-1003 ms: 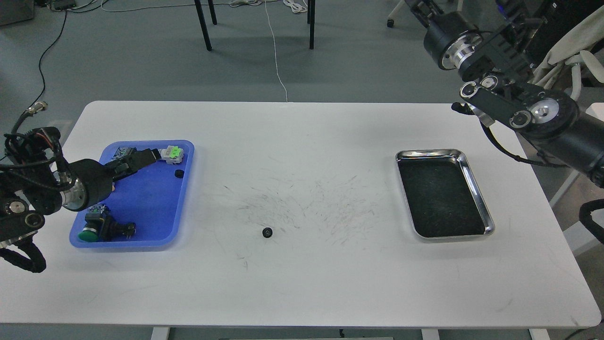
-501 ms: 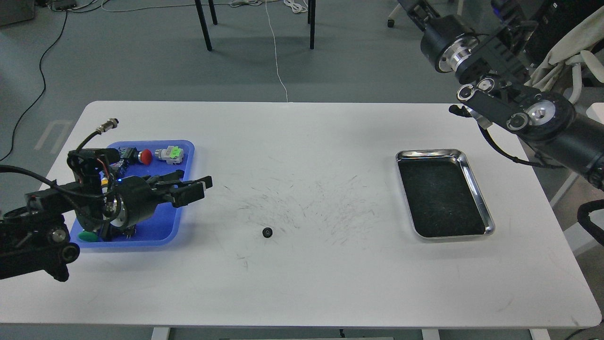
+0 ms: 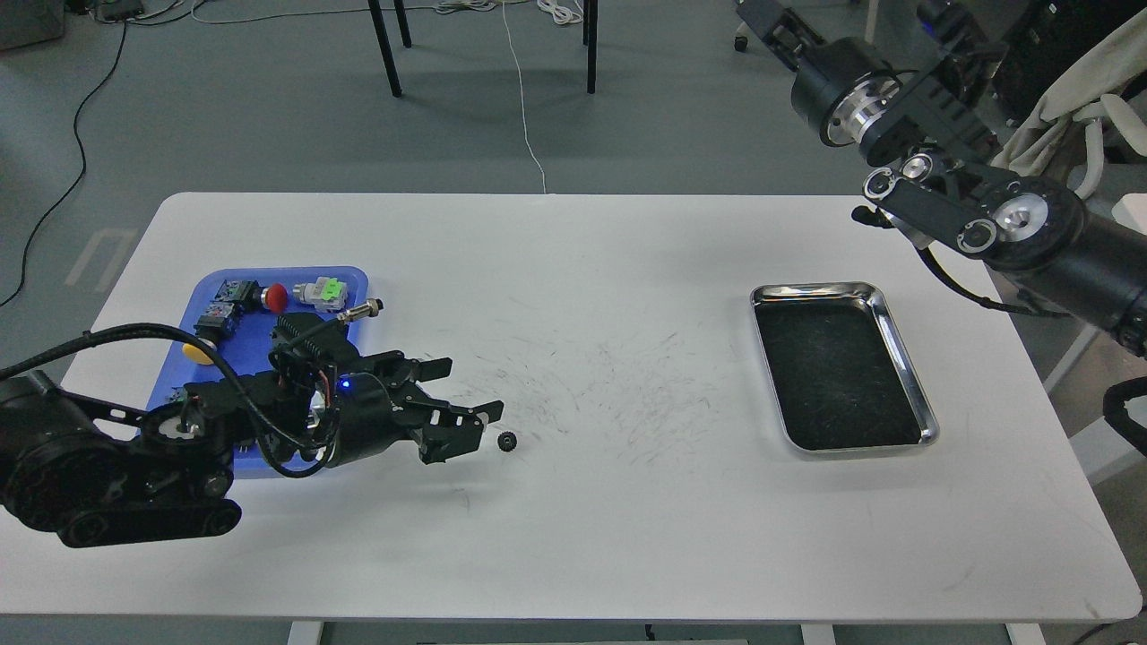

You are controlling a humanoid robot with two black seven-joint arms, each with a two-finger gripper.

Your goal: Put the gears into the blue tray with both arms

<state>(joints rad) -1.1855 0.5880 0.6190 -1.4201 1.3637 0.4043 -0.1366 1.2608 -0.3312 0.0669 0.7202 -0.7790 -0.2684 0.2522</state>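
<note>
The white rectangular table (image 3: 627, 537) has plenty of bare room: the whole middle and near side are free apart from scuff marks, the shallow blue plastic tray (image 3: 354, 276) sits near the left edge, and the shiny steel tray with a dark bottom (image 3: 896, 331) lies well apart near the right edge.

One tiny black toothed gear (image 3: 507, 440) lies flat on the tabletop, left of centre, a dark round dot with a small centre hole, well outside the blue tray.

The left gripper (image 3: 470, 391) hangs low over the table just left of the gear, its two fingers spread wide with nothing between them; the nearer fingertip is just beside the gear, and contact cannot be made out. Half a second ago this gripper was over the tray's right rim; it has since swung out rightward toward the gear, which has not moved.

The right arm (image 3: 986, 224) stays raised beyond the far right corner; its gripper's opening cannot be made out. Switches with red (image 3: 277, 294) and green (image 3: 333, 290) parts lie in the blue tray's far end.
</note>
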